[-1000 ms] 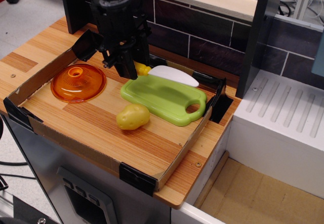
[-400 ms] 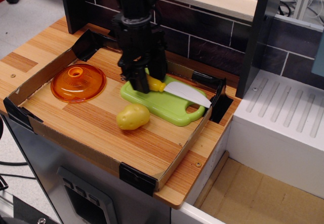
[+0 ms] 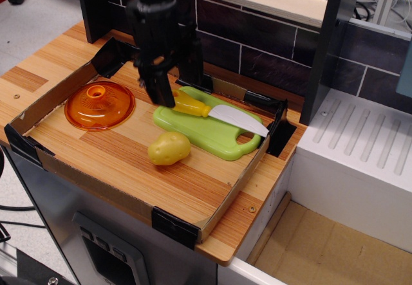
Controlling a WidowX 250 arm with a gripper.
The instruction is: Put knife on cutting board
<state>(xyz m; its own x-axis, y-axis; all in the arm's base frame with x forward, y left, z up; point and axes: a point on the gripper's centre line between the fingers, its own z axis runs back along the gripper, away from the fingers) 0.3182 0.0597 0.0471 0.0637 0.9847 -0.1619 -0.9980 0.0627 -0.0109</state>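
The knife lies flat on the light green cutting board. Its yellow handle points left toward the gripper. Its white blade reaches right, over the board's handle hole. My black gripper hangs just above and left of the knife handle. Its fingers are spread and hold nothing. The board lies at the back right of the shallow cardboard tray.
A yellowish toy potato sits just in front of the board. A round orange translucent lid lies at the tray's left. A dark tiled wall stands behind. A white ribbed surface is to the right.
The gripper carried the knife from behind the board onto it. It then let go and moved up and left, leaving the knife on the board.
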